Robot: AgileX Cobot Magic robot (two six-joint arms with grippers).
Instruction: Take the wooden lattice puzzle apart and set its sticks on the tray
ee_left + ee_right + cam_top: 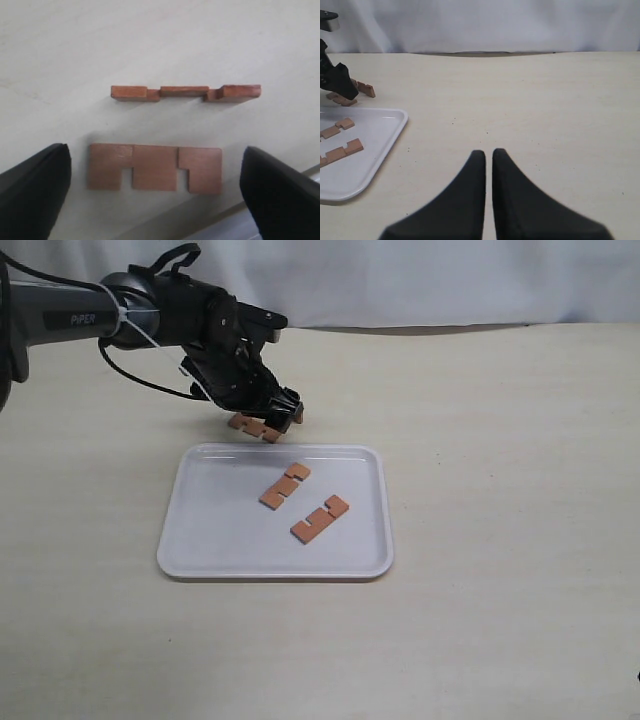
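Observation:
No assembled lattice puzzle shows; I see only separate reddish-brown notched sticks. Two sticks [285, 485] [320, 518] lie flat on the white tray [215, 530]. Two more rest on the table just behind the tray's far rim. In the left wrist view one of these sticks [155, 167] lies flat and the other stick [185, 93] stands on its edge. My left gripper [268, 412] hangs low over that pair, open, its fingers [35, 192] either side of the flat stick without touching it. My right gripper [488, 155] is shut on nothing, over bare table.
The right wrist view shows the tray [380, 135] off to one side with its two sticks [337, 127], and the left gripper [335, 80] beyond it. A pale cloth backdrop runs along the table's far edge.

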